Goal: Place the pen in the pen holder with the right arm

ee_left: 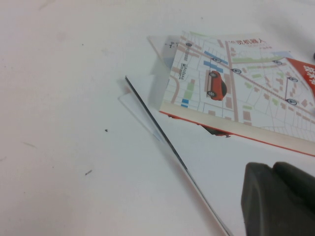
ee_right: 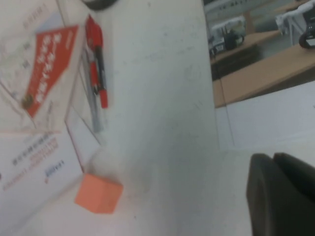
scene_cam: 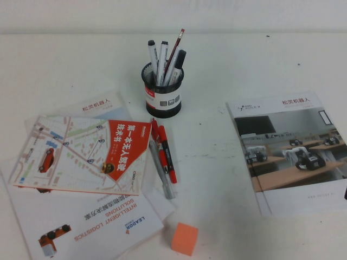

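Note:
The pen (scene_cam: pixel 167 155), a red marker with a black middle, lies on the white table just in front of the pen holder (scene_cam: pixel 162 90). The holder is a black mesh cup with a white label band and has several pens standing in it. A slimmer red pen (scene_cam: pixel 155 131) and a grey pen (scene_cam: pixel 162 176) lie right beside the marker. The marker also shows in the right wrist view (ee_right: pixel 100 69). My right gripper (ee_right: pixel 270 158) is shut and empty, above bare table well away from the pens. My left gripper (ee_left: pixel 270 169) is shut and empty, over the booklets. Neither gripper shows in the high view.
A map booklet (scene_cam: pixel 81 154) and other brochures (scene_cam: pixel 97 227) lie at the left, with their edges beside the pens. An orange cube (scene_cam: pixel 184 238) sits near the front edge, also in the right wrist view (ee_right: pixel 98 193). A large brochure (scene_cam: pixel 290 151) lies at the right.

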Available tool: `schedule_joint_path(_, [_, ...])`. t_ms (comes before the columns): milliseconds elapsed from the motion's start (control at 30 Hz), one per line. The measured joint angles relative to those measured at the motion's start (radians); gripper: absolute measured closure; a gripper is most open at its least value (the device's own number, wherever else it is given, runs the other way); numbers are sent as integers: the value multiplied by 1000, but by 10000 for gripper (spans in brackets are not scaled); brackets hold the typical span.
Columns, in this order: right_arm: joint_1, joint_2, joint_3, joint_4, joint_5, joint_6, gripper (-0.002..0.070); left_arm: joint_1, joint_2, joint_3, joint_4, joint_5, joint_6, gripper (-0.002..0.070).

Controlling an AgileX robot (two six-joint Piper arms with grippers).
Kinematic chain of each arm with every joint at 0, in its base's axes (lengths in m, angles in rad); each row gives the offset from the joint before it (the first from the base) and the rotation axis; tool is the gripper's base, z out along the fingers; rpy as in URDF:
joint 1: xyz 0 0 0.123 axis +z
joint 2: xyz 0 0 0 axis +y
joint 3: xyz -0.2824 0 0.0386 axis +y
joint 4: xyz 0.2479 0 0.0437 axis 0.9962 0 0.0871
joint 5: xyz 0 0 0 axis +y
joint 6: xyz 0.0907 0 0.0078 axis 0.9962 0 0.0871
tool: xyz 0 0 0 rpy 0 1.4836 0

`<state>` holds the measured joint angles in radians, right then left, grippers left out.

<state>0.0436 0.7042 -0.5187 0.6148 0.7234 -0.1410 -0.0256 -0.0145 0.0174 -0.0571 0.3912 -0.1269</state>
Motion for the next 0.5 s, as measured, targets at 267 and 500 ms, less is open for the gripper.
schedule_joint_path(267, [25,284,-283,-192,208,31,696,0,0,0,0,0,0,678])
schedule_joint_path(500, [281,460,-443,-545,316,260,696,0,0,0,0,0,0,678])
